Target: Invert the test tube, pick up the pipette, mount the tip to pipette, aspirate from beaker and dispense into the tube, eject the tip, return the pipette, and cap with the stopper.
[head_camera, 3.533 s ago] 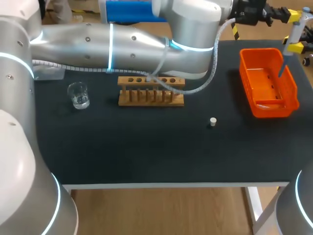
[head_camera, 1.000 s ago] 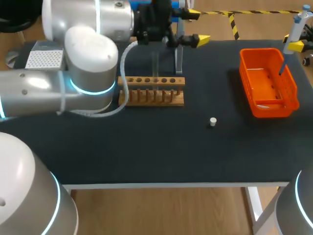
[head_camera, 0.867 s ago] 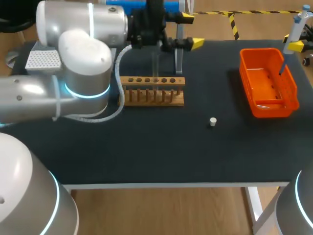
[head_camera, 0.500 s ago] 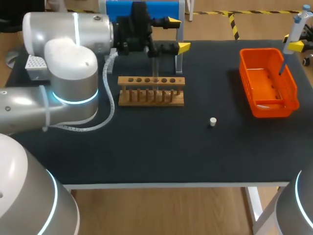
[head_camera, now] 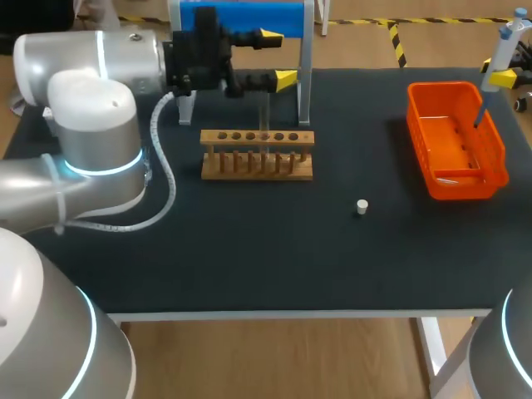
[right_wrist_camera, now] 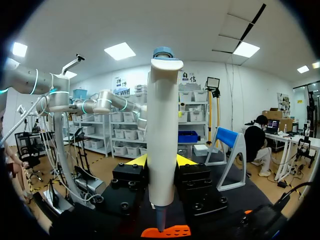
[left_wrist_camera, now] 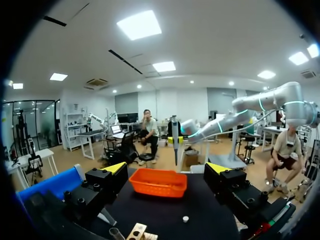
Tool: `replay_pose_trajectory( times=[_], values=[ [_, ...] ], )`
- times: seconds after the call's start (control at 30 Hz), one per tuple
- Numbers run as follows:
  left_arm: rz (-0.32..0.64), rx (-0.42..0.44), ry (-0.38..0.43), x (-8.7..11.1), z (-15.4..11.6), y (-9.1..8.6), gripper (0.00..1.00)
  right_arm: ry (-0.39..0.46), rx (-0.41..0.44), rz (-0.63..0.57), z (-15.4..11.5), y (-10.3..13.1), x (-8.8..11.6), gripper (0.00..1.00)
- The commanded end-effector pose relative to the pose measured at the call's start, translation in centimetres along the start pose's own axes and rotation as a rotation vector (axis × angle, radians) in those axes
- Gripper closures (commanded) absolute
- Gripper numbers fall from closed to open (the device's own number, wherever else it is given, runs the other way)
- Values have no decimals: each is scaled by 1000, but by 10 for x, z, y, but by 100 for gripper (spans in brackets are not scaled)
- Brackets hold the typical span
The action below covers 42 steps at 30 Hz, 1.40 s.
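Observation:
A clear test tube (head_camera: 264, 123) stands upright in the wooden rack (head_camera: 257, 155). My left gripper (head_camera: 274, 58) hovers open and empty behind the rack, a little left of the tube; in the left wrist view the left gripper (left_wrist_camera: 167, 170) shows the rack (left_wrist_camera: 137, 232) and the tube's rim (left_wrist_camera: 116, 233) beneath it. At the far right, my right gripper (head_camera: 501, 73) is shut on the white pipette (head_camera: 501, 41), held upright over the orange bin (head_camera: 455, 179). In the right wrist view the pipette (right_wrist_camera: 162, 130) sits between the right gripper's (right_wrist_camera: 161, 161) fingers. A small white stopper (head_camera: 362, 206) lies on the mat. The beaker is hidden.
A blue pipette stand (head_camera: 241, 17) rises at the table's back, just behind my left gripper. My left arm (head_camera: 91, 125) covers the table's back left part. The stopper (left_wrist_camera: 185, 218) and the orange bin (left_wrist_camera: 158, 181) lie ahead of the left gripper.
My left arm has swung back to the left, carrying its open gripper leftward past the tube and toward the blue stand. The right arm and the pipette have not moved.

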<state>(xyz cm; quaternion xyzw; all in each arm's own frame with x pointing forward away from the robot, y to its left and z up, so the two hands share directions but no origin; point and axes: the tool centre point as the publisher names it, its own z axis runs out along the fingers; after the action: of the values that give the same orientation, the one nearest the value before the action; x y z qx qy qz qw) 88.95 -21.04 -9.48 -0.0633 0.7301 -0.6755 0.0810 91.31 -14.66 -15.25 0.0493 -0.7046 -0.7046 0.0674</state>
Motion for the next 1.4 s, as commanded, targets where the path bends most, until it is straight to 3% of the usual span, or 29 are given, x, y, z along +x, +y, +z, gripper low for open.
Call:
replay_pose_trajectory(
  times=[0.03, 0.73, 1.4],
  values=[
    [6, 32, 4, -2, -16, 4, 0, 3, 2, 0, -1, 1, -1, 100],
    [-8, 24, 2, -8, -40, 13, 0, 3, 2, 0, -1, 1, -1, 100],
    [-4, 7, 10, 10, -45, 9, 0, 3, 2, 0, -1, 1, -1, 100]
  ],
)
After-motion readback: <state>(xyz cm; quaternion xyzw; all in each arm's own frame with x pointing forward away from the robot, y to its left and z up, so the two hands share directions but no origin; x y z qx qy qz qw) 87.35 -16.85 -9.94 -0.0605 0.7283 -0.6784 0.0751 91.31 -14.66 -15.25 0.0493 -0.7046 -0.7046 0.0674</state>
